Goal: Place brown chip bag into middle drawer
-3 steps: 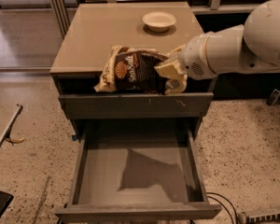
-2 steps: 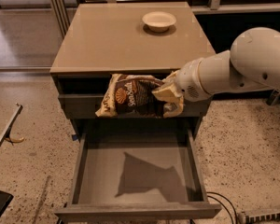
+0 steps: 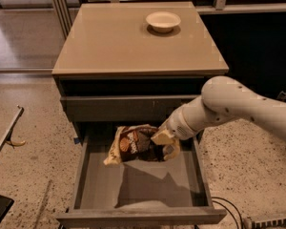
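Note:
The brown chip bag [image 3: 136, 144], dark brown in the middle with cream-yellow ends, hangs over the rear part of the open middle drawer [image 3: 138, 187]. My gripper [image 3: 166, 143] is shut on the bag's right end and holds it well above the drawer's flat bottom, below the closed upper drawer front. The white arm reaches in from the right. The bag's left end points down to the left, inside the drawer's span.
A small cream bowl [image 3: 163, 21] stands at the back right of the cabinet's tan top [image 3: 109, 42]. The closed upper drawer front [image 3: 128, 108] is just behind the bag. A cable [image 3: 229, 209] lies on the speckled floor at the right.
My gripper has carried the bag down from the cabinet's front top edge, past the upper drawer front, into the space over the open drawer.

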You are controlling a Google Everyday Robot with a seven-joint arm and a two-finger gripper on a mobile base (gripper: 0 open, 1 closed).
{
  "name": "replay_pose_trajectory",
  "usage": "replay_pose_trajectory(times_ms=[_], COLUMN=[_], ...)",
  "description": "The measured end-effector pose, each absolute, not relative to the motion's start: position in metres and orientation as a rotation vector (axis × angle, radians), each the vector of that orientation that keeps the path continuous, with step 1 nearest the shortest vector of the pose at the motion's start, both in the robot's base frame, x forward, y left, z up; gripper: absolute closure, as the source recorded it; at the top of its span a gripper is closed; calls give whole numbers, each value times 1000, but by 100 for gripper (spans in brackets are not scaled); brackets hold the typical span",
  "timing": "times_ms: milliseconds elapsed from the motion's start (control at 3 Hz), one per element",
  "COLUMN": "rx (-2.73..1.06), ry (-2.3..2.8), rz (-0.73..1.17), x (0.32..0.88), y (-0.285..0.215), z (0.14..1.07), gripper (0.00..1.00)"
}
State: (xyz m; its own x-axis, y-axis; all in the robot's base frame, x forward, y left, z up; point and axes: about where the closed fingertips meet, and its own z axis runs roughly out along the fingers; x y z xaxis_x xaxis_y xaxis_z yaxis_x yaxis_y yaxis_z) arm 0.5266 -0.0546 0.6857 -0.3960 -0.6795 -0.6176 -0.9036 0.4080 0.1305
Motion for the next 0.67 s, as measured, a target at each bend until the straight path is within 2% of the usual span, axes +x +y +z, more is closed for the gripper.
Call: replay_pose_trajectory(times_ms=[333,667], rx=[-1344,-1172], ry=[2348,2561], rz=[702,801], x=[529,552], y=[-51,-44], z=[615,546], gripper=[100,100])
